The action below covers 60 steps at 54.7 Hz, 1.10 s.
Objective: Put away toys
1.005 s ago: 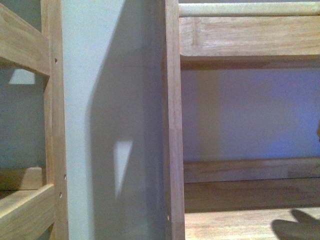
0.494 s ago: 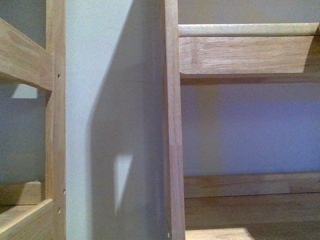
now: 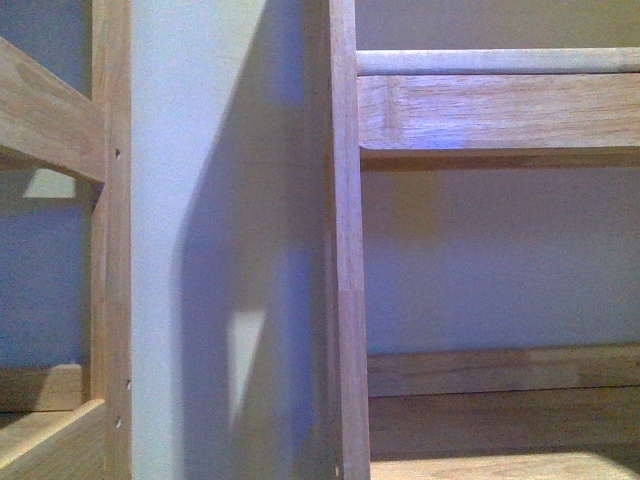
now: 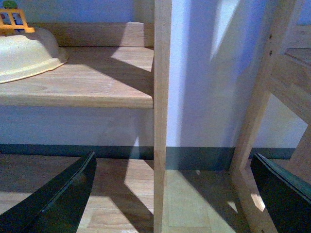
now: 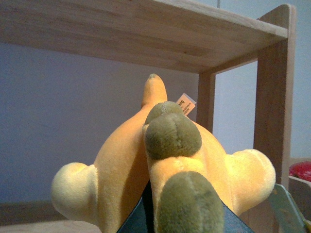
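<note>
We see a yellow-orange plush toy with paler yellow limbs, olive-green patches and a small orange tag. The wooden shelving is light honey-brown against a pale wall (bluish in shadow). In the left wrist view, a cream bowl sits by an orange-yellow toy piece, above a dark grey-green baseboard. Left gripper fingers are black.

Wooden shelf upright against pale wall, cream bowl on shelf board
</note>
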Each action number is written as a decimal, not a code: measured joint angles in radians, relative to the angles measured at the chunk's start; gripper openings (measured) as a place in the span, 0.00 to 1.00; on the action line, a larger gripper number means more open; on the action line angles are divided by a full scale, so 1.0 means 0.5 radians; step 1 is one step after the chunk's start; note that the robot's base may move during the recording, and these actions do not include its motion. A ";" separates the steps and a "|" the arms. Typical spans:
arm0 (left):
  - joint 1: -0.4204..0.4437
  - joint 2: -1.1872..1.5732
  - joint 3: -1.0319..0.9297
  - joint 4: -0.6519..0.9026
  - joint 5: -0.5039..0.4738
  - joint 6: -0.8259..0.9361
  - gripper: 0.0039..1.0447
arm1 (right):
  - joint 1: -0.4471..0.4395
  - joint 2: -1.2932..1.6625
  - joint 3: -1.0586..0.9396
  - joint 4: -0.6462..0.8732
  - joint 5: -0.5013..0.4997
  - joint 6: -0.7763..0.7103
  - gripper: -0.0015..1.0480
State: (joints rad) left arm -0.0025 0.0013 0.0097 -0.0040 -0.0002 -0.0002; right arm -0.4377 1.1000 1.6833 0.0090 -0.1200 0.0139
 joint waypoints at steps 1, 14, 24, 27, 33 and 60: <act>0.000 0.000 0.000 0.000 0.000 0.000 0.94 | -0.017 0.050 0.045 0.005 -0.036 0.036 0.06; 0.000 0.000 0.000 0.000 0.000 0.000 0.94 | 0.047 0.478 0.329 0.025 -0.097 0.204 0.06; 0.000 0.000 0.000 0.000 0.000 0.000 0.94 | 0.244 0.715 0.401 0.088 -0.008 0.234 0.06; 0.000 0.000 0.000 0.000 0.000 0.000 0.94 | 0.346 0.791 0.402 0.139 0.028 0.244 0.06; 0.000 0.000 0.000 0.000 0.000 0.000 0.94 | 0.504 0.906 0.441 0.185 0.091 0.251 0.06; 0.000 0.000 0.000 0.000 0.000 0.000 0.94 | 1.057 1.317 0.787 0.197 0.278 0.166 0.06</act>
State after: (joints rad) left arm -0.0025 0.0013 0.0097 -0.0040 -0.0002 -0.0002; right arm 0.0906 1.7584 2.0766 0.1074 0.0189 0.0967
